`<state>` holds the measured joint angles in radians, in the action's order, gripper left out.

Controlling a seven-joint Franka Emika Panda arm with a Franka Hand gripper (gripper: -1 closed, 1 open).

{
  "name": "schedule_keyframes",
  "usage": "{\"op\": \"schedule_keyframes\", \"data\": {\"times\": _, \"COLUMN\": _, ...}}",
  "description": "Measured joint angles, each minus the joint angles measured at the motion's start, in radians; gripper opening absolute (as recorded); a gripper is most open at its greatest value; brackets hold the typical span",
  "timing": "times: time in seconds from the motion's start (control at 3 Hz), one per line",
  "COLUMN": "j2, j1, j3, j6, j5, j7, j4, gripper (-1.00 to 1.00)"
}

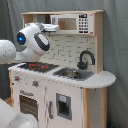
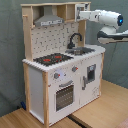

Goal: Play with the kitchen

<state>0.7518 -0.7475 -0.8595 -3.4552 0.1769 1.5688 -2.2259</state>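
The kitchen (image 1: 70, 97) (image 2: 37, 82) is a tall white and light-wood toy with a black faucet (image 1: 86, 57) (image 2: 75, 39), a sink (image 1: 72, 73), a red-ring stove (image 1: 37, 65) (image 2: 52, 59), an oven door (image 2: 64, 95) and a grey hood (image 2: 49, 21). My gripper (image 1: 53, 26) (image 2: 82, 15) is held high at the upper cabinets. In the first exterior view it reaches the left edge of the microwave panel (image 1: 75, 23). In the second exterior view it sits at the cabinet's right end. The arm's white body hides the hood in the first exterior view.
The kitchen stands on a wooden surface (image 2: 102, 107) in front of a dark grey curtain (image 2: 10, 50). My arm's bulky white links (image 1: 32, 40) hang over the stove side in the first exterior view, and more white arm fills the lower left corner (image 1: 12, 117).
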Motion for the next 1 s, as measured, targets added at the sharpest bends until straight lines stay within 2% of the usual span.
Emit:
{"op": "schedule_keyframes", "data": {"times": 0.33, "j2": 0.004, "j1": 0.008, "j3": 0.004, "j6": 0.002, "j5": 0.000, "j7": 0.000, "j4": 0.001, "gripper": 1.00}}
{"op": "schedule_keyframes", "data": {"times": 0.67, "j2": 0.038, "j1": 0.093, "j3": 0.050, "j6": -0.003, "j5": -0.003, "j7": -0.004, "j4": 0.025, "gripper": 1.00}}
{"op": "schedule_keyframes", "data": {"times": 1.0, "j2": 0.103, "j1": 0.109, "j3": 0.070, "j6": 0.012, "j5": -0.011, "j7": -0.034, "j4": 0.094, "gripper": 1.00}}
